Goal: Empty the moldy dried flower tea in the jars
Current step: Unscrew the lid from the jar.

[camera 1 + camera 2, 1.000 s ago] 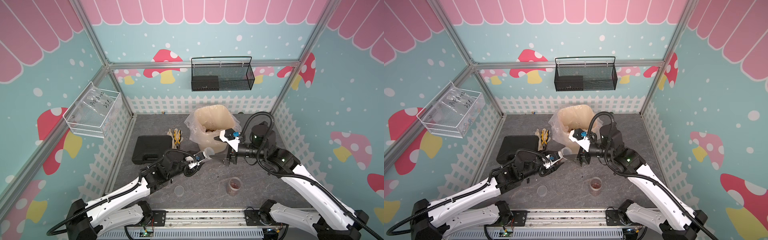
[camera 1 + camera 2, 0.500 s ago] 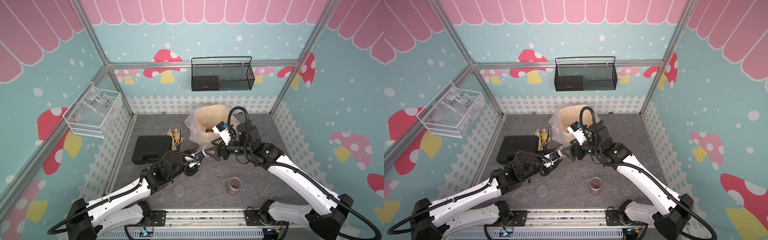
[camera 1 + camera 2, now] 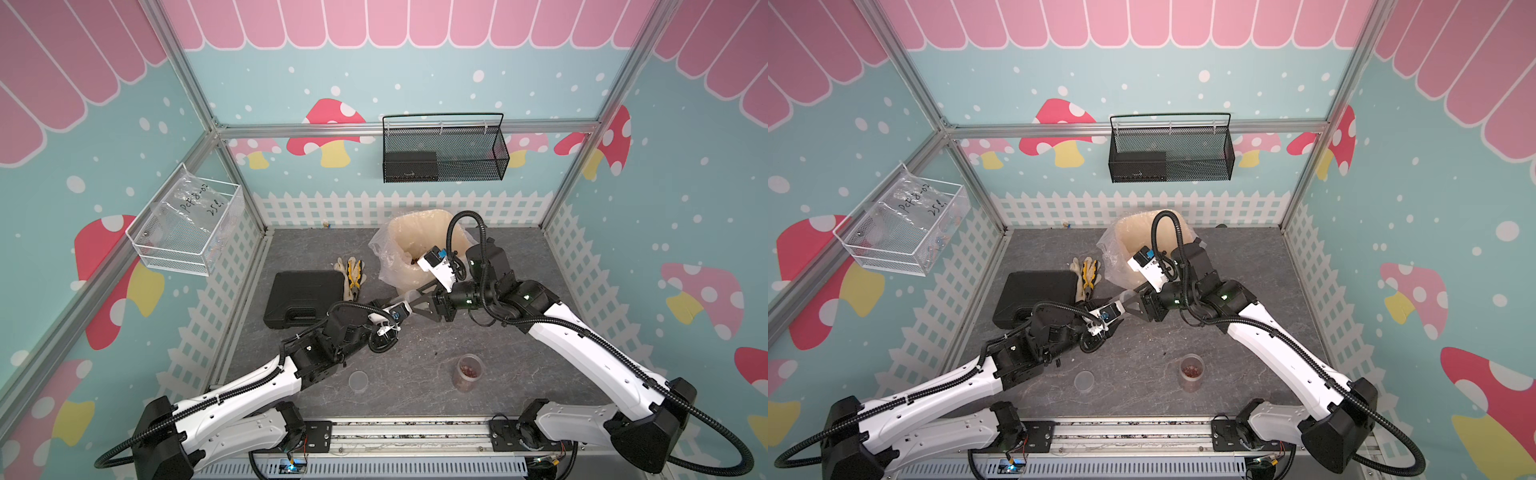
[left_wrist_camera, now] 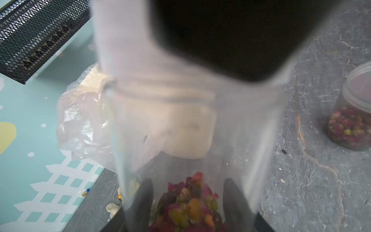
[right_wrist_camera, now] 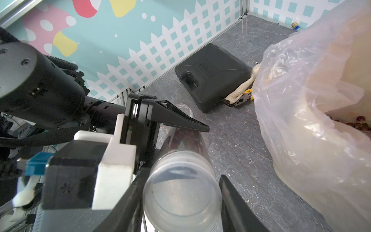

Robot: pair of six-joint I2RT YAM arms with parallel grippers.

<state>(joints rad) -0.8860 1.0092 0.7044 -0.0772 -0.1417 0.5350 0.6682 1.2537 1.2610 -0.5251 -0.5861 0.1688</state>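
Right fingers (image 5: 230, 200) straddled the lid (image 5: 180, 192), close on both sides; I couldn't tell whether they pinched it. Left fingers (image 5: 176, 120) clamped the jar (image 4: 190, 130), long axis pointing lid-first at my right arm (image 3: 582, 345), bin (image 3: 415, 224) just beyond; tea (image 4: 190, 204) inside.

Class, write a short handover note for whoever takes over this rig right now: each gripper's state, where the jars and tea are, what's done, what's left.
Left gripper: shut on the tall jar, held tilted near the bin, tea in its base, lid on.
Right gripper: jaws either side of that lid; a firm grip cannot be confirmed.
Table: lidded jar with tea standing; a loose clear lid lies flat.
Done: some tea lies in the bin.
To do: take off the lid, tip out the tall jar, then the lidded one.
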